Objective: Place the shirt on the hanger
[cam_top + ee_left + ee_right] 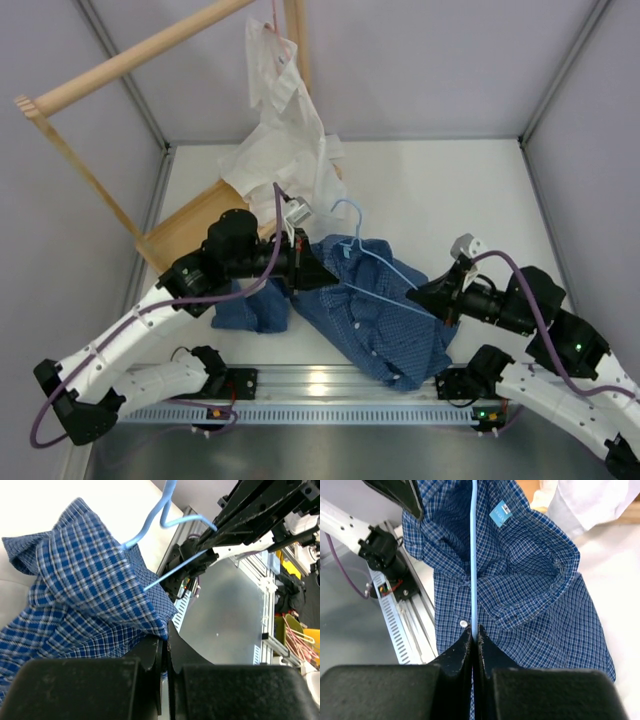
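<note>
A dark blue checked button-up shirt (375, 320) lay crumpled on the white table (450, 190), a thin light-blue wire hanger (385, 262) across it — left gripper (320, 270) at its collar, right gripper (418, 293) at the wire's lower end. A white shirt (285, 140) hung behind.

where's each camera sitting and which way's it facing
top external: above and behind, looking down on the table; left arm and right arm show.
left wrist: on that wrist, facing the right arm; left fingers shut on the shirt.
right wrist: on that wrist, facing the left arm; right fingers shut on the hanger.
shared: all three show the shirt.
</note>
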{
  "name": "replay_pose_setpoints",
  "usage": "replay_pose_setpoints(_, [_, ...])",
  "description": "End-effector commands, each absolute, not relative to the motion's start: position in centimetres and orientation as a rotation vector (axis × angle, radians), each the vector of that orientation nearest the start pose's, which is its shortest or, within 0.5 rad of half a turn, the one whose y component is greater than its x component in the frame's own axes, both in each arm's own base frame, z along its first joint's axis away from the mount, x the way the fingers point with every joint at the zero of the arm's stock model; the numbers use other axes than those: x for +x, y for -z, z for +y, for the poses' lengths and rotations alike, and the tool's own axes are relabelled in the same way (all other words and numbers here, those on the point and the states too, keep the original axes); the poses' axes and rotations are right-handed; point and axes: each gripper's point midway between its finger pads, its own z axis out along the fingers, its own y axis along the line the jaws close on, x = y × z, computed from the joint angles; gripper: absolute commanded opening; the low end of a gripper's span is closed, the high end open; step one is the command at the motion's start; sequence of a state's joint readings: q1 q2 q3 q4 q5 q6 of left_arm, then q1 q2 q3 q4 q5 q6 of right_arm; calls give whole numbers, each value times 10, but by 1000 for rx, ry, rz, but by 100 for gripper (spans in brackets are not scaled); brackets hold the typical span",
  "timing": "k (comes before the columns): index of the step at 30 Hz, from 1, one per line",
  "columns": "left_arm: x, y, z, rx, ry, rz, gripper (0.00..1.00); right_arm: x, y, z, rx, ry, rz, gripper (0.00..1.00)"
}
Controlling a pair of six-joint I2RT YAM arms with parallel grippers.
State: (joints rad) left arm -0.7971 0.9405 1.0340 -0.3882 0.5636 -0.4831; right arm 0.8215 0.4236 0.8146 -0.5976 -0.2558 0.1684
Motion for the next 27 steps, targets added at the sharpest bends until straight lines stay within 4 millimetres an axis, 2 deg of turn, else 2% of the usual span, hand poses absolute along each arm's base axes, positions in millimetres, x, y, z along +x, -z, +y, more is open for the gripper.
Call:
replay_pose_setpoints(1, [114,-318,-290,821,1412,1899,0,113,-338,189,-666,-969,1435,0])
replay_pose_setpoints(5, [109,-327,-292,835,1426,1875,0,91,-321,213,-851,-1100,1429,0])
replay_pose_setpoints(7, [107,-330,-294,849,1434,1868,0,93,-307,221,-866,-1129,1461,0])
replay_pose_setpoints(8, [104,-333,-296,861,1440,1859,0,93,-310,224,-863,-1141,1432,0])
replay_pose_setpoints(11, [104,-336,-298,864,1415,1866,0,93,-304,229,-881,-1159,1426,0])
replay_pose_setpoints(15, [118,-328,-295,802,1308,1944,0,102,-300,234,-853,-1146,1410,0])
replay_pose_setpoints(19, [138,-331,-286,685,1181,1983,0,112,-290,236,-809,-1129,1408,0])
replay_pose_setpoints(25, [140,-339,-291,733,1163,2006,0,105,-313,231,-688,-1222,1195,0])
replay_pose_setpoints(27, [137,-355,-295,762,1187,1967,0,104,-316,231,-663,-1253,1167,0])
